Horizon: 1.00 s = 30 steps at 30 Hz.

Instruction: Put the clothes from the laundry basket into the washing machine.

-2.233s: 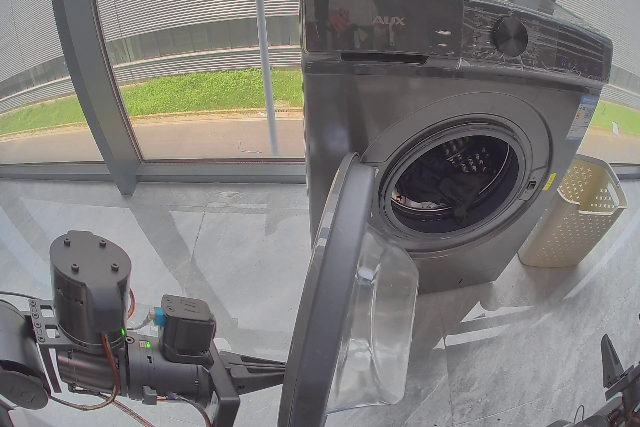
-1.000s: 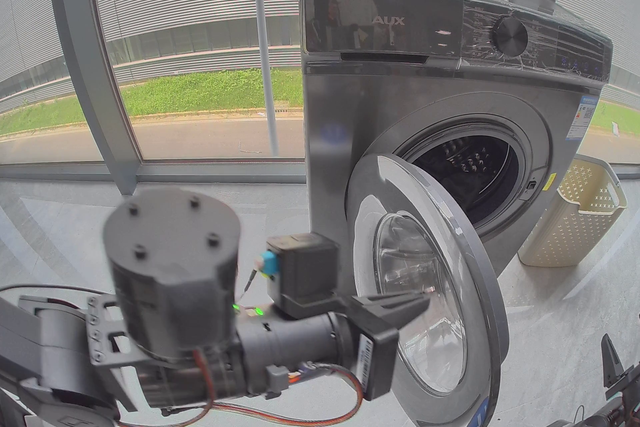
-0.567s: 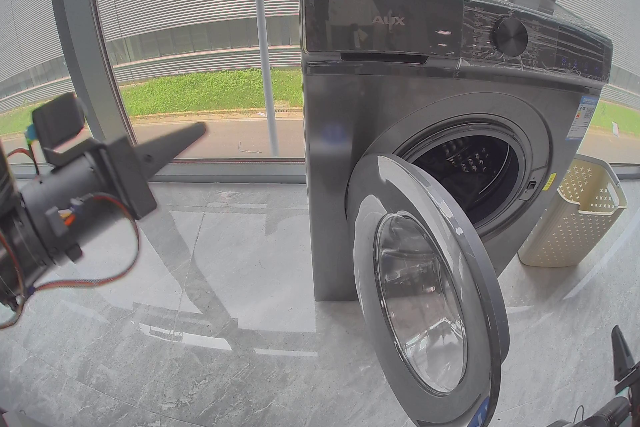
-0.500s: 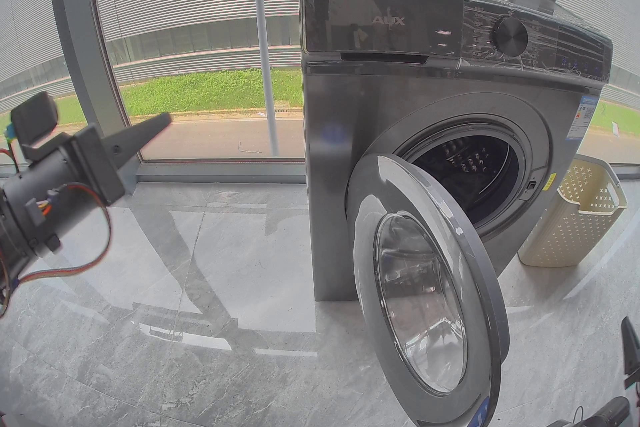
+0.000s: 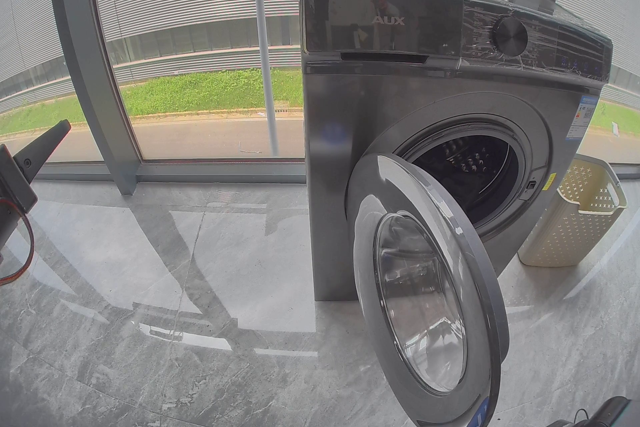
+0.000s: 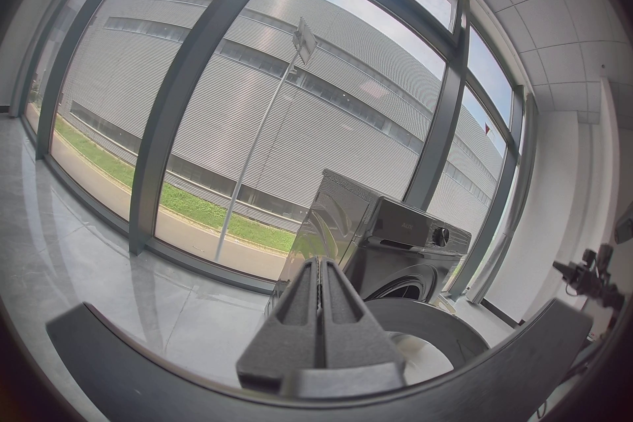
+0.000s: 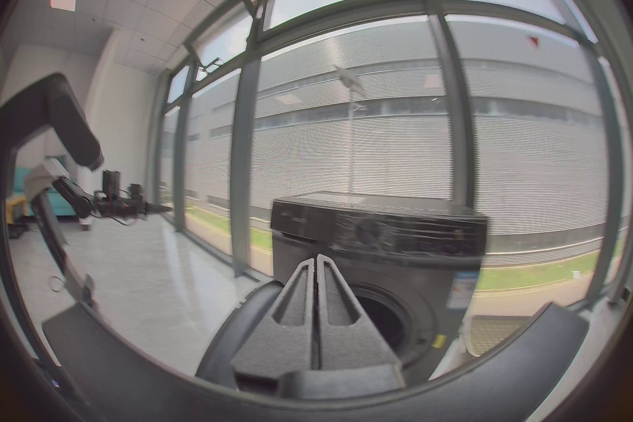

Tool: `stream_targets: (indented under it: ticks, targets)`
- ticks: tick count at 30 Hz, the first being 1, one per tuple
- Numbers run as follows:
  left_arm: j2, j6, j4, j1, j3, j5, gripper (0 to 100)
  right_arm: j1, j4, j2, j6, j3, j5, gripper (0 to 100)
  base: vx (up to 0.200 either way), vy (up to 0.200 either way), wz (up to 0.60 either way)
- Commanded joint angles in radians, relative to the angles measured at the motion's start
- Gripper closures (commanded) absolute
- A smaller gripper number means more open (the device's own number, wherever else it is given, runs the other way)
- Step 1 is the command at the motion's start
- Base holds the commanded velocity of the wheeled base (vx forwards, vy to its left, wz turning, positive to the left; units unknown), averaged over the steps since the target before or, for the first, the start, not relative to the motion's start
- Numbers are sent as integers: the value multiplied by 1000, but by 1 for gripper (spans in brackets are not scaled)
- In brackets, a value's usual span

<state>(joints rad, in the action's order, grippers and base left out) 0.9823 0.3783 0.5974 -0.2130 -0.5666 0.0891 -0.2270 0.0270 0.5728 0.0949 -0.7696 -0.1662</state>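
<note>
The grey washing machine point(image 5: 373, 88) stands ahead and to the right. Its round door point(image 5: 427, 288) hangs half open and hides the lower part of the dark drum point(image 5: 477, 171). I cannot make out any clothes in the drum. A cream laundry basket point(image 5: 580, 211) stands on the floor to the right of the machine; its inside is hidden. My left gripper point(image 5: 61, 129) is at the far left, far from the door, shut and holding nothing point(image 6: 321, 263). My right gripper point(image 7: 315, 261) is also shut and holding nothing, pointing at the machine point(image 7: 376, 232) from a distance.
Grey polished floor point(image 5: 200, 288) stretches to the left and in front of the machine. Behind it runs a window wall with a thick frame post point(image 5: 87, 61). The half-open door juts out over the floor in front of the drum.
The door went from wide open to half closed with my left gripper at its edge. The left arm then swung up and away to the far left. The right gripper rose out of the head view.
</note>
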Motion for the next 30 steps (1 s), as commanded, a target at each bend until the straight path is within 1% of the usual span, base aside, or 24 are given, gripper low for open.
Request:
stream_targets:
  ticks: [1, 3, 6, 8, 10, 12, 13, 14, 15, 19, 21, 23, 24, 25, 27, 30]
  targets:
    - [-79, -1, -1, 101, 88, 37, 100, -597, 13, 733, -6, -458, -107, 100, 0, 0, 0]
    - [-77, -2, -2, 101, 91, 40, 100, -672, 36, 820, -64, -465, -102, 100, 0, 0, 0]
    - [-74, -7, -2, 101, 85, 41, 100, -719, 123, 935, -158, -464, -99, 100, 0, 0, 0]
    - [-70, -10, -2, 101, 82, 41, 100, -741, 198, 1009, -224, -467, -88, 100, 0, 0, 0]
    - [-67, -16, -1, 101, 80, 41, 100, -753, 268, 1061, -268, -468, -64, 100, 0, 0, 0]
    - [-62, -22, -2, 101, 80, 41, 100, -773, 327, 1105, -304, -470, -26, 100, 0, 0, 0]
    - [-59, -22, -2, 101, 80, 41, 100, -779, 341, 1118, -314, -468, -10, 100, 0, 0, 0]
    - [-53, -22, -1, 101, 80, 41, 100, -785, 355, 1131, -331, -462, 14, 100, 0, 0, 0]
    - [-45, -24, -1, 101, 79, 43, 100, -790, 355, 1136, -340, -458, 27, 100, 0, 0, 0]
    - [-33, -24, 1, 101, 67, 49, 100, -798, 355, 1141, -356, -427, 43, 100, 0, 0, 0]
    - [-19, -24, 1, 101, 60, 49, 100, -802, 349, 1139, -356, -410, 70, 100, 0, 0, 0]
    - [-17, -24, 1, 101, 51, 49, 100, -802, 338, 1136, -356, -387, 111, 100, 0, 0, 0]
    - [-17, -24, 1, 101, 51, 49, 100, -802, 337, 1135, -354, -384, 114, 100, 0, 0, 0]
    - [-16, -24, 1, 101, 48, 49, 100, -802, 326, 1124, -354, -359, 159, 100, 0, 0, 0]
    - [-14, -22, 1, 101, 47, 49, 100, -802, 326, 1107, -354, -332, 192, 100, 0, 0, 0]
    - [-8, -22, 1, 101, 50, 50, 100, -802, 323, 1090, -354, -298, 203, 100, 0, 0, 0]
